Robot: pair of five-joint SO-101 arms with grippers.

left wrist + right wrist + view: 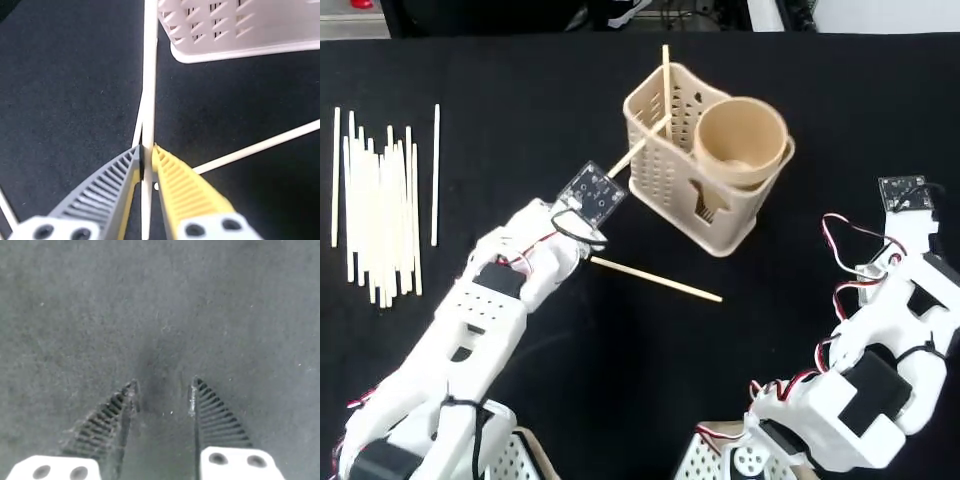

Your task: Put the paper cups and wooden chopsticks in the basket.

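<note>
Left wrist view | left hand point(146, 151) clamped on chopstick point(149, 75) beside basket point(240, 35) | right hand point(162, 390) apart

Open table point(520, 90) lay to the right of the basket point(665, 185) and in front of it; a loose chopstick point(655, 278) crossed that front approach; the paper cup point(740, 140) filled the basket's right half, and an upright chopstick point(666, 75) stood in its left; the left gripper point(146, 155), clamped on a held chopstick point(149, 75), crowded the basket's left corner; the chopstick pile point(380, 210) covered the far left; the right gripper point(162, 390), jaws apart, seemingly hovered over bare cloth.
</note>
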